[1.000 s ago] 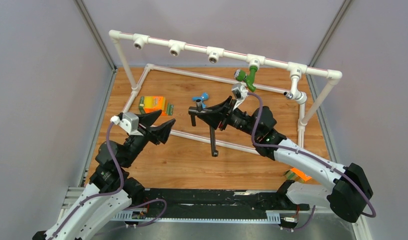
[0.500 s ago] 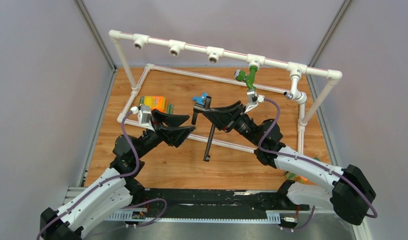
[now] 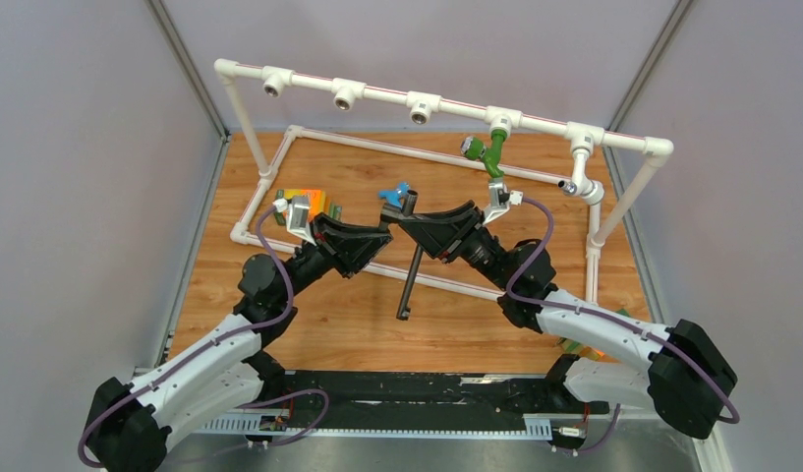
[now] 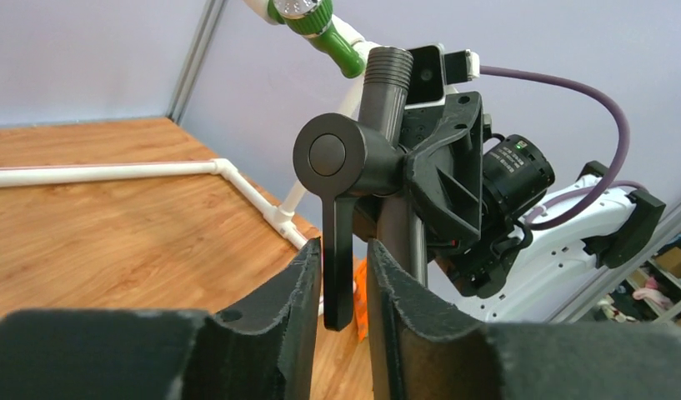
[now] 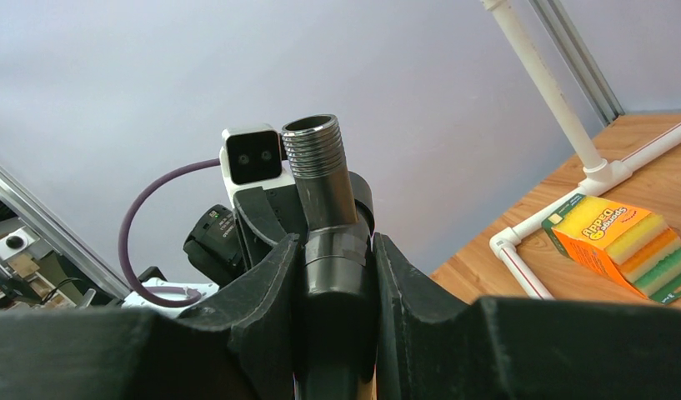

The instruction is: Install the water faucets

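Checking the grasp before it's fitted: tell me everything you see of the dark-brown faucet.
The dark-brown faucet is a long metal-looking tube with a threaded top end, a round side knob and a hanging lever. The right end effector clamps the tube below the threads; the left end effector straddles the lever.

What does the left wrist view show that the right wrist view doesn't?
Only left wrist: the lever handle of the dark faucet hanging between the left fingers, and the green faucet. Only right wrist: the orange box and the left arm's wrist camera. Both: the faucet's threaded end, the white pipe frame, the wooden table.
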`<state>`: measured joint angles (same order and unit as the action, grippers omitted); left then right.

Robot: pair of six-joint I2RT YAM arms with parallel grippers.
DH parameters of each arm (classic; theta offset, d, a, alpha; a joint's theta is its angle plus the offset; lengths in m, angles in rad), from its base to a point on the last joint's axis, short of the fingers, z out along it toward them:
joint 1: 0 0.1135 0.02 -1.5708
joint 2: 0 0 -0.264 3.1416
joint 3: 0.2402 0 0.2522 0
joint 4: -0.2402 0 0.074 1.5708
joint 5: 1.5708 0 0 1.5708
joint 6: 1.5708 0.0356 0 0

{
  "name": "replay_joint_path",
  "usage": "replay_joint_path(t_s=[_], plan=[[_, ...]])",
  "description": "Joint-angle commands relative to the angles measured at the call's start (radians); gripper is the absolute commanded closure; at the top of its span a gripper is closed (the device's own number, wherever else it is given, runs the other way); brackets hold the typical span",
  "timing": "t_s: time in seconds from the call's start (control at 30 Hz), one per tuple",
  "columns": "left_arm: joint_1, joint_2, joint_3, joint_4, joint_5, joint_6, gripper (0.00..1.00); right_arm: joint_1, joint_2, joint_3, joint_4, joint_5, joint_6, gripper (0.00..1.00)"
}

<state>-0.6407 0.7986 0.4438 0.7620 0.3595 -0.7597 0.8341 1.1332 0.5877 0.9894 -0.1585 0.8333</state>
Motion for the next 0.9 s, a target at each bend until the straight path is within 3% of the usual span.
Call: replay_joint_path(t_s=[0.0,0.07,0.13,0.3,0.4,0.57,0.87], plan=[[0.001,0.013,0.038,0.095,0.024,-0.021,0.84,0.007,0.0,0.014,0.123,-0.009,0.018,1.0],[0.001,0.005,0.042,0.085,0.016,-0.004,1.0,0.008,0.0,0.015,0.095,-0.021,0.001,1.0],[0.001,-0.019,0.049,0.037,-0.001,0.023,1.0,0.008,-0.009,0.021,0.045,-0.027,-0.028,0.99],[0.001,-0.113,0.087,-0.249,-0.051,0.161,1.0,0.003,-0.082,0.049,-0.135,-0.027,-0.141,0.5],[0.001,-0.165,0.124,-0.413,-0.048,0.224,1.0,0.0,-0.125,0.092,-0.251,-0.032,-0.22,0.36],[0.001,-0.183,0.179,-0.533,0.007,0.283,1.0,-0.007,-0.147,0.153,-0.345,-0.088,-0.31,0.32],[0.001,-0.167,0.223,-0.576,0.096,0.312,1.0,-0.01,-0.112,0.19,-0.357,-0.15,-0.287,0.36]])
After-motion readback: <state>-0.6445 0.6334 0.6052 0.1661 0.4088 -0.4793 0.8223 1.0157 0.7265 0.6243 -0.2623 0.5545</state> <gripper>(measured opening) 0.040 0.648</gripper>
